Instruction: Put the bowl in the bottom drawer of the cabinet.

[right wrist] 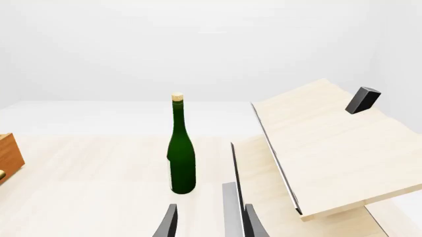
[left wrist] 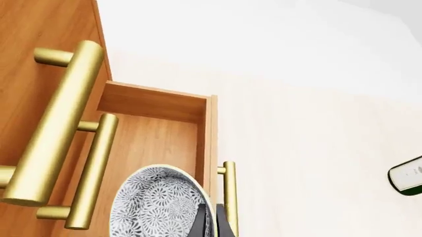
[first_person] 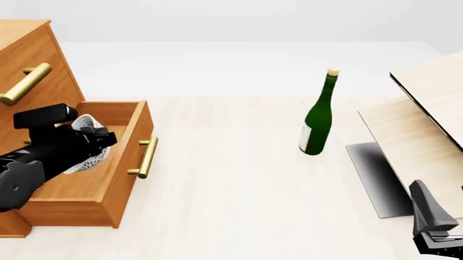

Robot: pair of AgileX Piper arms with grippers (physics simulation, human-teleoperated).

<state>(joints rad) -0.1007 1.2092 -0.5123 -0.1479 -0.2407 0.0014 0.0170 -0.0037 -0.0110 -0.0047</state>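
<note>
Left wrist view: looking down along the cabinet (left wrist: 33, 74) front, past two brass handles (left wrist: 56, 123) of the upper drawers, into the pulled-out bottom drawer (left wrist: 158, 143); speckled bowl (left wrist: 158, 205) held over the drawer's wooden floor, one dark finger of the left gripper (left wrist: 212, 222) inside its rim and the other outside, clamped on the wall. Front view: left gripper (first_person: 92, 142) reaching over the open bottom drawer (first_person: 108, 179) at the table's left, bowl (first_person: 88, 130) tilted in its grasp above the drawer's inside; green bottle (first_person: 317, 122) standing upright well apart, pale boards (first_person: 419, 130) at the right; right gripper (first_person: 437, 235) low by the corner. Right wrist view: right gripper (right wrist: 207, 222) fingers spread, holding nothing, facing the bottle (right wrist: 181, 153) and the slanted boards (right wrist: 329, 148).
</note>
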